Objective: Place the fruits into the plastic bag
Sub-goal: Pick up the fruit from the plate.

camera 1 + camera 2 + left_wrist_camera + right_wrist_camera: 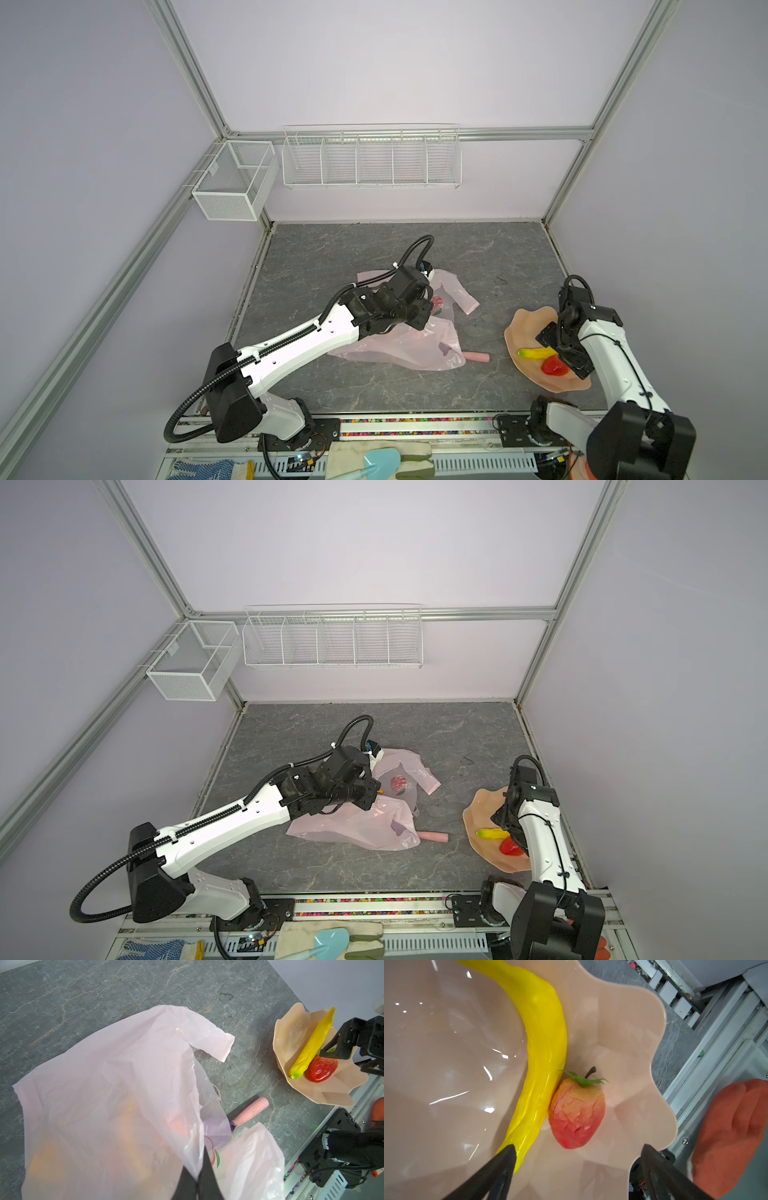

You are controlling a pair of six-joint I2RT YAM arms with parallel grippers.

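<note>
1. Left gripper (197, 1169): fingers pressed together on a fold of the thin, translucent pale-pink plastic bag (104, 1084). You have film pinched, nothing else.
2. Plastic bag: crumpled mid-table in both top views (399, 345) (353, 827), with the left arm reaching over it. Orange and reddish shapes blur through the film; you cannot tell which fruits they are.
3. Grey marbled tabletop (374, 257): bare from the bag back to the far wall. You also have a bare strip between the bag and the plate.
4. Purple scoop with pink cylindrical handle (251, 1110): bowl tucked under the bag's edge, handle poking out into that strip.
5. Tan wavy-edged plastic plate (525, 328): close to the table's right edge, near the front rail.
6. Glossy yellow toy banana (542, 1043): lying curved across the plate.
7. Red toy strawberry with green leaf cap (577, 1111): on the plate, touching the banana's side, between the banana and the wavy rim.
8. Right gripper (577, 1148): fingers spread wide over the plate, one tip at the banana's end, the other over the rim. The strawberry sits between them, ungripped.
9. Orange-red rubber glove (726, 1136): off the table, beyond the rail beside the plate.
</note>
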